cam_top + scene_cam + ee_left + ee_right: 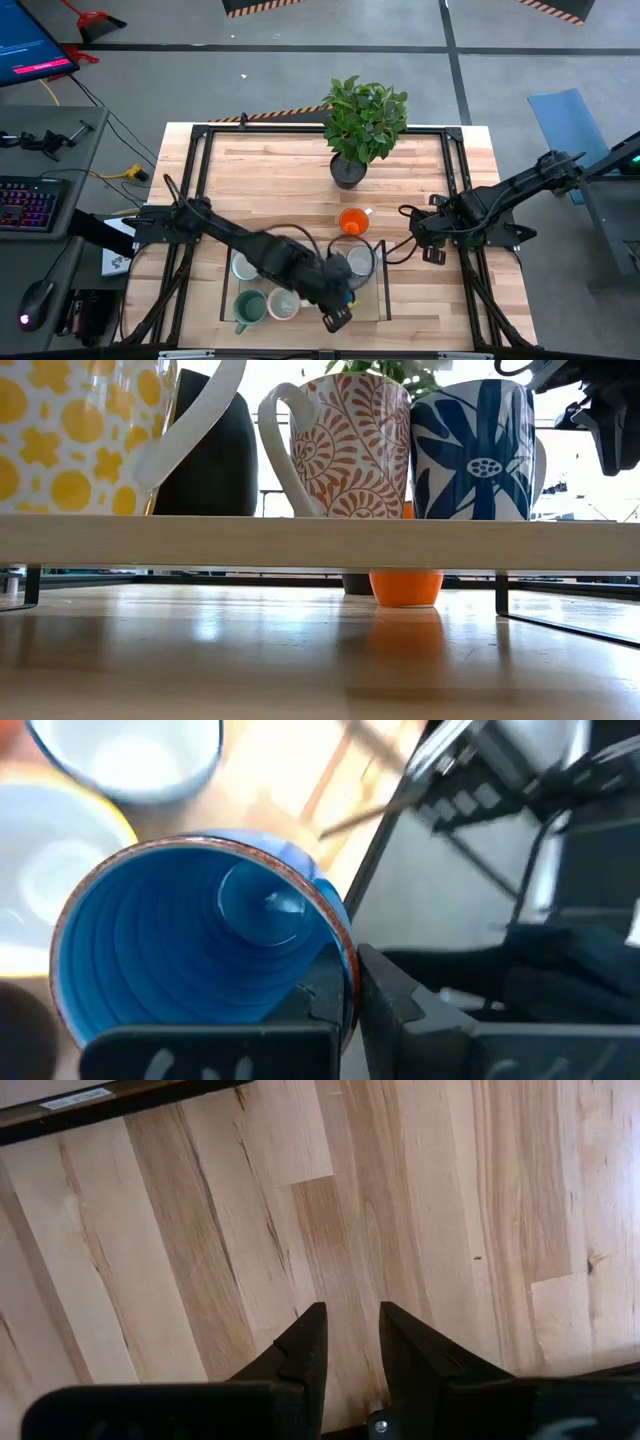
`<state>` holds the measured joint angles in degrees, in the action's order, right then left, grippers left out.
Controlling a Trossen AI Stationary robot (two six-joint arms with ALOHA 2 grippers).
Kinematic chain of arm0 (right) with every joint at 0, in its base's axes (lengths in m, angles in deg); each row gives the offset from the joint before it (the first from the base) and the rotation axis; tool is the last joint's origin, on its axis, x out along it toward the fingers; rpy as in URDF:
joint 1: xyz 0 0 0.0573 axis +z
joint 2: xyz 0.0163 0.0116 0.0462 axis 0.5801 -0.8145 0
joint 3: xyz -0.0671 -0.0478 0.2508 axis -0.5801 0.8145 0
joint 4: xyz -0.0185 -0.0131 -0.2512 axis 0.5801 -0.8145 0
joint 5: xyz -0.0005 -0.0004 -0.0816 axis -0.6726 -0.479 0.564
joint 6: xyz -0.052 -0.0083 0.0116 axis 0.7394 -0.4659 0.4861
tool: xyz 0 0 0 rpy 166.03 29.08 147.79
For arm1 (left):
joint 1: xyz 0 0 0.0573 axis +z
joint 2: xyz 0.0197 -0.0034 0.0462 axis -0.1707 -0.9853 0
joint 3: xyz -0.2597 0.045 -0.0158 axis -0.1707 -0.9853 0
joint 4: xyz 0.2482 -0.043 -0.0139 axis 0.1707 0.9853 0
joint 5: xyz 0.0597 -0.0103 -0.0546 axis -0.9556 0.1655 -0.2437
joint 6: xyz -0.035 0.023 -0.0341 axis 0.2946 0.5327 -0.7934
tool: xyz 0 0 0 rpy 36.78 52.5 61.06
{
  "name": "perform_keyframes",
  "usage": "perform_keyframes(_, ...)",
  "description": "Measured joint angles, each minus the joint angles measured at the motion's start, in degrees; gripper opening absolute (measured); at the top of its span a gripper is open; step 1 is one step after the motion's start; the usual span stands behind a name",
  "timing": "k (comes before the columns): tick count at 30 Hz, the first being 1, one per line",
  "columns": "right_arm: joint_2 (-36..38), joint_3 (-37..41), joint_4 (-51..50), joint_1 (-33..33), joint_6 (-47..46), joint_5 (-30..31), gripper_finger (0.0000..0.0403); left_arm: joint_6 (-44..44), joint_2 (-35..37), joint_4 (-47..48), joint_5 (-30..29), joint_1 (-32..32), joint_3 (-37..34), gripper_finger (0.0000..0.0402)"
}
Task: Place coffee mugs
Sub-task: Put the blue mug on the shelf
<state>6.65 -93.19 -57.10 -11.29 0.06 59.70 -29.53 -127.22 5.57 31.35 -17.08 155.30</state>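
Note:
My left gripper (338, 300) reaches over the near right part of a flat rack (226, 300) and is shut on a blue mug (190, 940). A teal green mug (248, 306) and two white mugs (283, 304) (243, 265) stand on the rack, and another pale mug (360, 259) stands at its right side. The orange mug (352, 221) stands on the table beyond the rack and shows under it in the low view (405, 588). Patterned mugs (350, 445) stand on the rack's board. My right gripper (350, 1335) waits over bare wood, open by a narrow gap. My left gripper holds the blue mug by its rim (345, 955), with one finger (325, 1000) inside the mug and the other finger (395, 995) outside its wall. The wrist view looks into the mug's open mouth. The mug is clear of the rack.
A dark pot with a leafy green plant (362, 125) stands toward the table's far edge. Black frame rails (455, 190) run along the table's sides. Bare wood (270, 190) lies between the rack and the plant. A keyboard (30, 200) lies off the table on the left.

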Motion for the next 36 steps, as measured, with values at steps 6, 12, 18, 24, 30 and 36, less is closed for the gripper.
perform_keyframes(6,0.0,0.0,-0.03,-0.02,-0.01,-0.28,0.0071,2.48,7.14,7.94,-10.17,1.07,0.11,0.0001)
perform_keyframes(12,0.0,0.0,0.04,-0.01,-0.2,-0.3,0.0071,-0.86,10.49,25.4,-18.16,4.99,0.11,0.0001)
perform_keyframes(18,-0.01,0.0,1.03,0.0,-0.44,-0.27,0.0071,4.47,10.47,24.36,-18.72,11.74,-1.26,0.0001)
perform_keyframes(24,0.0,0.0,0.96,-0.02,-1.81,-0.48,0.0071,9.82,10.16,24.82,-17.77,17.09,-3.27,0.0001)
perform_keyframes(30,0.0,0.0,1.0,-0.02,-1.73,-0.52,0.0071,12.83,10.52,24.93,-15.29,18.74,-8.95,0.0001)
perform_keyframes(36,0.0,0.0,0.98,0.0,-1.41,-0.35,0.0071,15.28,10.44,25.12,-14.25,18.65,-15.06,0.0001)
